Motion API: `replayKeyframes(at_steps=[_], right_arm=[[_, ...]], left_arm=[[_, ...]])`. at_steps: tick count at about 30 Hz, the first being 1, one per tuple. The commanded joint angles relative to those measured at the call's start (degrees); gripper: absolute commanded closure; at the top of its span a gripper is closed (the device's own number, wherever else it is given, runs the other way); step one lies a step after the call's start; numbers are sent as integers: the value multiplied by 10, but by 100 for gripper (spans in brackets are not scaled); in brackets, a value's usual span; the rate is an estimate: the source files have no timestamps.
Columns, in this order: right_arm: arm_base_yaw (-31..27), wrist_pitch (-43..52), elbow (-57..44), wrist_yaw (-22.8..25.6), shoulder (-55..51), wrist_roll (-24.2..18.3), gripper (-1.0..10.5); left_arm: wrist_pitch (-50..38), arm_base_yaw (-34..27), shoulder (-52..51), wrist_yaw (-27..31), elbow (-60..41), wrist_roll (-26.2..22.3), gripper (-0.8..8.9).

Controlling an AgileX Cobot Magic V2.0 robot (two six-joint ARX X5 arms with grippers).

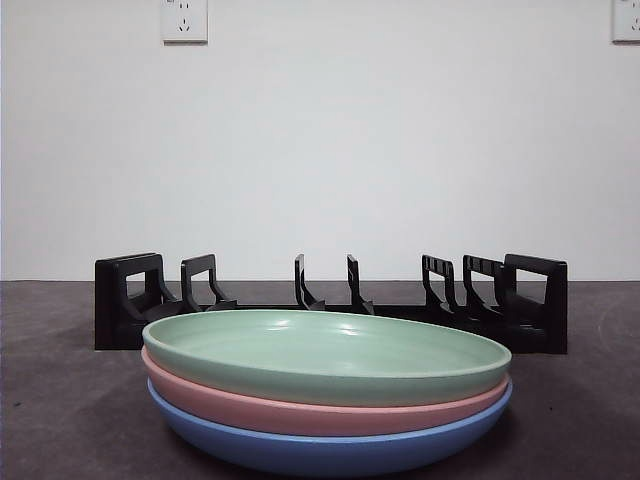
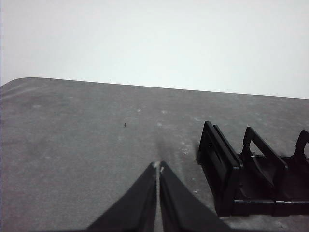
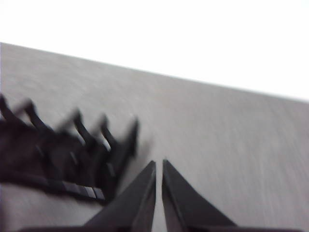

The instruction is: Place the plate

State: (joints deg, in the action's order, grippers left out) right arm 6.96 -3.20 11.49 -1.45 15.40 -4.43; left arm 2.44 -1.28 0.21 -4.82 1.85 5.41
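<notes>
A: Where is the plate?
B: A green plate (image 1: 327, 352) tops a stack at six o'clock on the table (image 1: 60, 400), resting on a pink plate (image 1: 320, 410), which sits on a blue plate (image 1: 330, 447).
A: And behind them?
B: A black dish rack (image 1: 330, 300) stands at twelve o'clock, slots bare.
A: The grippers?
B: The left gripper (image 2: 158, 167) is clenched on nothing, the rack's end at its three o'clock. The right gripper (image 3: 159, 164) is pinched together too, holding nothing; its view is blurred, rack at nine o'clock.
</notes>
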Motion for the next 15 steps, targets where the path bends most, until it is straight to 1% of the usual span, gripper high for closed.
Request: replayKeyframes(at_steps=[1, 5, 11, 15], right_arm=[[-21, 10, -49, 0, -78, 19, 927], [-50, 17, -103, 0, -156, 27, 927], [-80, 16, -108, 0, -152, 30, 927], [-80, 28, -108, -2, -152, 30, 927]], left_arm=[[-7, -1, 0, -2, -11, 2, 806], [-7, -1, 0, -2, -11, 2, 806], [-7, -1, 1, -2, -11, 2, 806], [-7, -1, 0, -2, -11, 2, 806]])
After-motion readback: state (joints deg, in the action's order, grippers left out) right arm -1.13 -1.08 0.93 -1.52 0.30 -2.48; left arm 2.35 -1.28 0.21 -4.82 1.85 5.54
